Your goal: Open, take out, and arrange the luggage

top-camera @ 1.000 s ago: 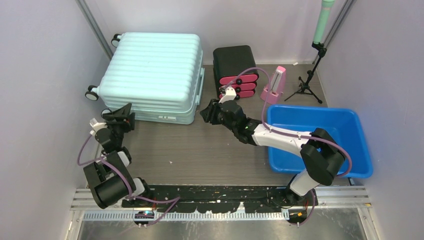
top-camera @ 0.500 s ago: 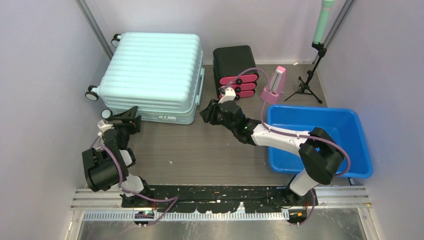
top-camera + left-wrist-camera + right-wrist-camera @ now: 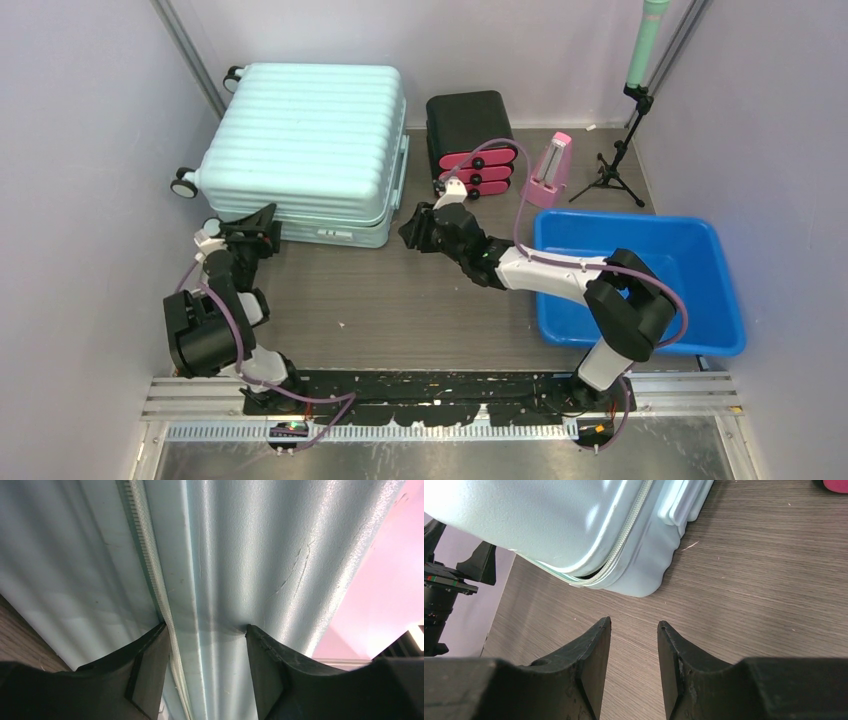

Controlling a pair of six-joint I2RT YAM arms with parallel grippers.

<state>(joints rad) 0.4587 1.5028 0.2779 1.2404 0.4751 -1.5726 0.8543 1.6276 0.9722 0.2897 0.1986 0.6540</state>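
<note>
The luggage (image 3: 305,150) lies flat at the far left of the table (image 3: 400,300), lid down, so nothing is out and nothing is arranged. That's the opening step, barely begun by my reckoning.

The left gripper (image 3: 262,228) is up at the near left corner. Its jaws are apart, tips against the shell on either side of a ridge beside the zip (image 3: 150,575), with nothing clamped that I can see. The right gripper (image 3: 418,228) hovers over bare table off the near right corner, jaws apart and empty.

The right wrist view shows a dark gap (image 3: 589,572) along the seam, so the zip looks partly undone there.

The drawer box (image 3: 470,140) stands just right of the luggage and could crowd a swinging lid. The blue tub (image 3: 625,217) and tripod (image 3: 618,165) sit well clear.
</note>
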